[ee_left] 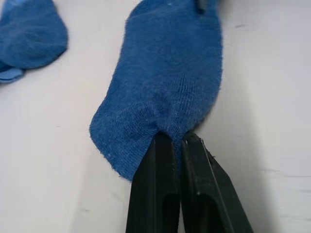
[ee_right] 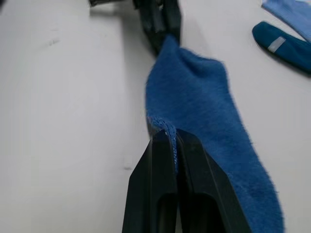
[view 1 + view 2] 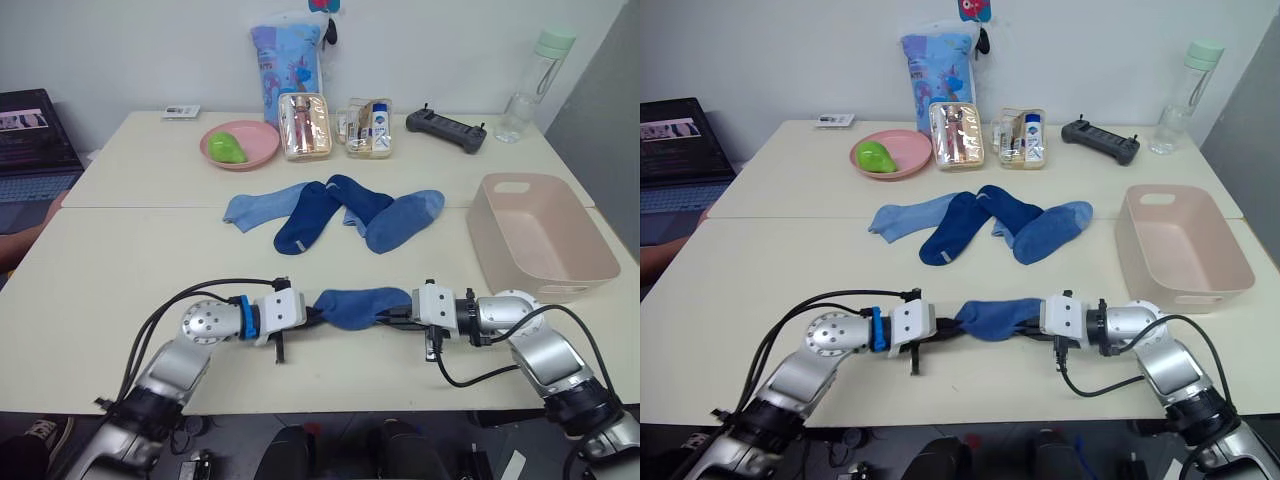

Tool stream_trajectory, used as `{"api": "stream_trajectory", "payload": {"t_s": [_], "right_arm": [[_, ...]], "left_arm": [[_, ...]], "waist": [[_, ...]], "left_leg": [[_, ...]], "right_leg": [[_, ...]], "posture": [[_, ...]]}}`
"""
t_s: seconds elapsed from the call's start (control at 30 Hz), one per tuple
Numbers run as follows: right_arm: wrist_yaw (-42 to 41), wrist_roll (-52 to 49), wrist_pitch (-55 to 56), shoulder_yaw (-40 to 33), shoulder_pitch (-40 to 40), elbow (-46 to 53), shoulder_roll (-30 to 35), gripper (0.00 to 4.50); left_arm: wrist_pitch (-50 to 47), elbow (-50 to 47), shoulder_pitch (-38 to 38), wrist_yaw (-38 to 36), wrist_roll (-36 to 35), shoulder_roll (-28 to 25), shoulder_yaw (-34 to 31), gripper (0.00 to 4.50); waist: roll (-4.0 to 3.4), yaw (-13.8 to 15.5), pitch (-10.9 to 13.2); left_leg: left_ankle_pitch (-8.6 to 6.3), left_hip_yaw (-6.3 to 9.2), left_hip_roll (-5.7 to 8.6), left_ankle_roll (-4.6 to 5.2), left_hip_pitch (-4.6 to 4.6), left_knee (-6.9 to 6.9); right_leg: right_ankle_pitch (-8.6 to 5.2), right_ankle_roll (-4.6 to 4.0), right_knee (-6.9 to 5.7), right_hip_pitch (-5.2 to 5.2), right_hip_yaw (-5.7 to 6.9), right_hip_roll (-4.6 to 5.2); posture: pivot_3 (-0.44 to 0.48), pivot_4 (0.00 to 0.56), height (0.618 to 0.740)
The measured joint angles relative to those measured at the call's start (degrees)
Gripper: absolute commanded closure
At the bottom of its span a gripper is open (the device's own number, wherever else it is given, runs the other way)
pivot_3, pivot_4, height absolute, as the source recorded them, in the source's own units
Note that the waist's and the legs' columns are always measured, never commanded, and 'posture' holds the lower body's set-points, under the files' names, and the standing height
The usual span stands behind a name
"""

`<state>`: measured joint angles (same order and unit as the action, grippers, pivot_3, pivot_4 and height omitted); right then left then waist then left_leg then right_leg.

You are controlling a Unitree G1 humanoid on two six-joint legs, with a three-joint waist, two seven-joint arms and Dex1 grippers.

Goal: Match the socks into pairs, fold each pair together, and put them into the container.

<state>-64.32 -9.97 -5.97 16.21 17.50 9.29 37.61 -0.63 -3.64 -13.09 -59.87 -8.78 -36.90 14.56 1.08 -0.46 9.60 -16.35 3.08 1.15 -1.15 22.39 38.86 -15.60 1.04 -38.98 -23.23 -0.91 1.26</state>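
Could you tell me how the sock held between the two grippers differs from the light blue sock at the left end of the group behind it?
The held sock is mid blue; the left-end sock is paler sky blue. The held sock is pinched at both ends, by the left gripper and the right gripper; the left-end sock lies free on the table, overlapped by a dark blue sock. Both are short knit ankle socks.

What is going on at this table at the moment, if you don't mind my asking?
The robot is sorting socks. Its left gripper and right gripper each pinch one end of a blue sock, holding it between them at the near edge of the table. Five more socks, light and dark blue, lie in a loose overlapping heap farther back. The pink container on the robot's right holds no socks yet.
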Motion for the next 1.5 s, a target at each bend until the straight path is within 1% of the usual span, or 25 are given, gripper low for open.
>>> {"api": "stream_trajectory", "payload": {"t_s": [0.03, 0.17, 0.23, 0.3, 0.37, 0.47, 0.5, 0.6, 0.67, 0.83, 0.9, 1.0, 1.07, 1.17, 1.27, 1.33, 1.43, 1.5], "right_arm": [[-1.38, -2.38, -3.26, -0.53, 0.11, 2.24, 1.04, 4.50], [-3.78, -9.64, -14.41, -1.43, 1.07, 7.33, 2.89, 4.50], [-4.42, -16.02, -23.23, -1.78, 1.93, 11.02, 4.13, 4.50], [-5.60, -22.41, -32.76, -1.89, 3.41, 14.05, 6.30, 4.50], [-5.91, -25.69, -38.11, -1.82, 3.98, 15.46, 6.99, 4.50], [-4.80, -27.29, -41.35, -1.30, 3.99, 15.42, 5.72, 4.50], [-3.87, -26.81, -41.34, -0.82, 4.21, 14.16, 4.33, 4.50], [-2.07, -21.35, -37.88, 2.54, 4.98, 7.68, 2.39, 4.50], [-1.28, -17.71, -35.39, 3.67, 6.11, 2.73, 1.60, 4.50], [-1.10, -12.00, -28.83, 4.70, 10.09, -4.74, -0.93, 4.50], [-0.87, -9.18, -25.91, 5.30, 12.29, -8.97, -2.57, 4.50], [-0.97, -6.77, -22.64, 5.42, 13.68, -12.73, -3.97, 4.50], [-1.05, -5.42, -20.80, 5.43, 14.00, -14.62, -4.72, 4.50], [0.12, -4.05, -18.58, 5.05, 14.87, -17.51, -6.41, 3.75], [1.44, -2.85, -16.77, 3.68, 15.17, -19.34, -6.84, 2.68], [2.31, -2.48, -16.00, 2.35, 15.19, -19.69, -6.63, 2.08], [2.38, -2.56, -15.58, -0.64, 15.03, -18.51, -4.87, 2.08], [2.31, -2.63, -15.27, -2.26, 14.88, -16.96, -4.03, 2.08]], "left_arm": [[-4.35, -4.00, 1.32, -0.83, -2.96, -1.24, -0.98, 4.47], [-16.37, -14.01, 3.39, -1.90, -10.67, -4.57, -3.77, 4.47], [-24.66, -19.51, 5.34, -2.36, -16.96, -7.56, -5.18, 4.47], [-35.75, -24.21, 6.86, -2.20, -26.58, -10.31, -7.63, 4.47], [-41.93, -26.46, 8.04, -2.32, -32.51, -11.72, -9.08, 4.47], [-44.61, -26.97, 9.17, -2.06, -35.77, -11.33, -9.43, 4.47], [-45.24, -26.04, 9.25, -1.68, -36.24, -10.20, -9.39, 4.47], [-46.10, -20.65, 8.49, 1.02, -35.00, -7.41, -8.58, 4.47], [-46.78, -16.91, 7.18, 2.32, -33.34, -6.94, -7.89, 4.47], [-46.83, -11.33, 3.10, 2.60, -30.25, -6.42, -6.70, 4.47], [-46.78, -7.84, 0.14, 2.53, -29.28, -5.00, -6.41, 4.47], [-46.21, -4.26, -3.53, 1.91, -28.08, -4.07, -6.39, 4.47], [-44.87, -2.24, -4.72, 1.25, -26.63, -3.97, -6.32, 4.00], [-41.00, 1.18, -5.67, 0.33, -23.50, -3.32, -5.83, 3.21], [-37.16, 4.33, -6.71, 0.83, -20.25, -2.37, -5.84, 2.21], [-34.64, 6.94, -7.56, 2.04, -18.45, -2.03, -6.34, 1.64], [-31.33, 8.78, -8.09, 3.04, -17.54, -2.41, -10.52, 1.64], [-29.52, 8.33, -7.84, 2.54, -16.88, -4.03, -11.64, 1.64]], "waist": [[0.00, 0.01, 0.00], [0.01, 0.05, 0.01], [0.02, 0.00, 0.02], [0.01, -0.04, 0.02], [0.01, 0.00, 0.02], [0.01, 0.04, 0.02], [0.02, 0.06, 0.01], [0.02, 0.06, 0.01], [0.02, 0.02, 0.02], [0.02, 0.02, 0.02], [0.02, 0.02, 0.02], [0.02, -0.01, 0.02], [0.02, -0.01, 0.02], [0.02, -0.06, 0.02], [0.02, 0.00, 0.02], [0.02, 0.02, 0.02], [0.02, 0.04, 0.02], [0.02, 0.02, 0.02]], "left_leg": [[0.00, 0.03, 0.00, 0.00, 0.00, 0.00], [0.00, 0.03, 0.02, 0.00, -0.02, 0.00], [-0.02, 0.04, 0.01, 0.03, -0.02, -0.02], [-0.02, 0.07, -0.03, 0.04, -0.02, -0.02], [-0.02, 0.08, -0.02, 0.04, -0.03, -0.02], [-0.02, 0.05, 0.00, 0.04, -0.03, -0.02], [-0.02, 0.04, 0.00, 0.04, -0.05, -0.02], [-0.02, 0.03, 0.03, 0.04, -0.06, -0.02], [-0.02, 0.01, 0.05, 0.04, -0.03, -0.01], [-0.02, 0.02, 0.03, 0.03, -0.03, -0.02], [-0.02, 0.02, 0.04, 0.03, -0.02, -0.01], [-0.02, 0.01, 0.05, 0.03, 0.00, 0.00], [-0.02, -0.01, 0.04, 0.02, 0.02, -0.01], [-0.01, -0.01, 0.04, 0.01, 0.02, -0.01], [-0.01, -0.01, 0.04, 0.01, 0.02, 0.00], [-0.01, -0.01, 0.05, 0.01, 0.04, 0.00], [-0.01, 0.00, 0.05, 0.01, 0.08, 0.00], [-0.01, 0.00, 0.04, 0.01, 0.08, -0.01]], "right_leg": [[0.00, 0.00, 0.01, 0.01, 0.02, 0.00], [0.00, 0.00, 0.01, 0.06, 0.02, 0.01], [-0.01, 0.00, 0.03, 0.05, 0.02, 0.00], [-0.01, 0.00, 0.02, 0.04, 0.06, 0.00], [-0.02, 0.00, 0.03, 0.06, 0.08, 0.00], [-0.02, 0.01, 0.03, 0.06, 0.05, 0.00], [-0.02, 0.01, 0.03, 0.07, 0.05, 0.00], [-0.02, 0.00, 0.01, 0.06, 0.05, 0.00], [-0.02, 0.00, 0.01, 0.02, 0.03, 0.00], [-0.02, 0.00, 0.02, 0.01, 0.03, 0.00], [-0.01, 0.00, 0.01, 0.01, 0.04, 0.00], [-0.01, 0.00, 0.03, -0.01, 0.04, 0.00], [-0.01, 0.00, 0.04, -0.04, 0.01, 0.00], [0.00, -0.02, 0.01, -0.06, 0.00, 0.00], [0.00, -0.01, 0.01, -0.06, 0.00, 0.02], [0.00, -0.01, 0.02, -0.06, 0.00, 0.03], [0.00, -0.01, 0.02, -0.11, 0.01, 0.03], [0.00, -0.01, 0.02, -0.11, 0.01, 0.03]], "posture": [[0.000, 0.150, 0.740], [0.000, 0.150, 0.740], [0.000, 0.150, 0.740], [0.000, 0.150, 0.740], [0.000, 0.150, 0.740], [0.000, 0.150, 0.740], [0.000, 0.150, 0.740], [0.000, 0.150, 0.740], [0.000, 0.150, 0.740], [0.000, 0.150, 0.740], [0.000, 0.150, 0.740], [0.000, 0.150, 0.740], [0.000, 0.150, 0.740], [0.000, 0.150, 0.740], [0.000, 0.150, 0.740], [0.000, 0.150, 0.740], [0.000, 0.150, 0.740], [0.000, 0.150, 0.740]]}}
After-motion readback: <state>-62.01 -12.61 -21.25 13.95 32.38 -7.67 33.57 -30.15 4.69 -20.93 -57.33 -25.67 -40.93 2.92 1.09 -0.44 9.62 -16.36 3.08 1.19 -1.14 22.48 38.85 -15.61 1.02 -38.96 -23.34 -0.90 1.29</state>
